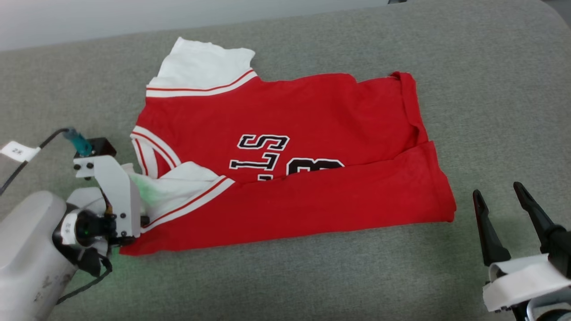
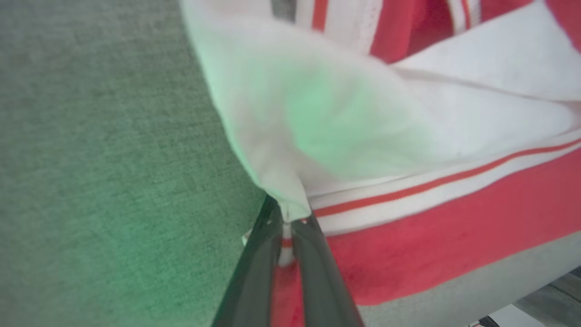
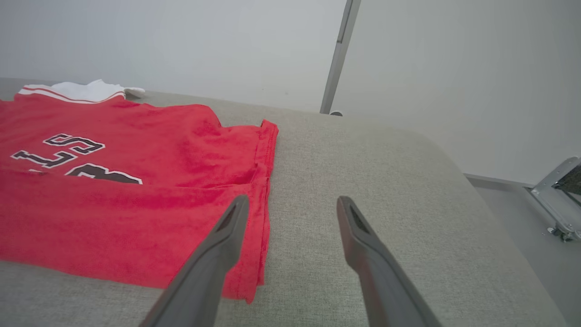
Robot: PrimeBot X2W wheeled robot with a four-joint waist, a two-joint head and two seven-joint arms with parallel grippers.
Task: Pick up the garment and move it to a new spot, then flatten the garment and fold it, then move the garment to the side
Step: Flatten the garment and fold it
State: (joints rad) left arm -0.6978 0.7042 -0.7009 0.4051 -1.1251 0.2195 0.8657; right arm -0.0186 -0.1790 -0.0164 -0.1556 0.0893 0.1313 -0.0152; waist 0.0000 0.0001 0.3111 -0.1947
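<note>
Seen from the head view, the garment, a red jersey with its near edge folded up over the black lettering, lies flat across the grey bench. The left gripper sits at its near white sleeve, and the right gripper stands near the hem, spread wide and empty. In the left wrist view, the left fingers pinch tight on the striped sleeve edge. In the right wrist view, the right fingers stand parted, one over the hem corner, the other over bare bench.
</note>
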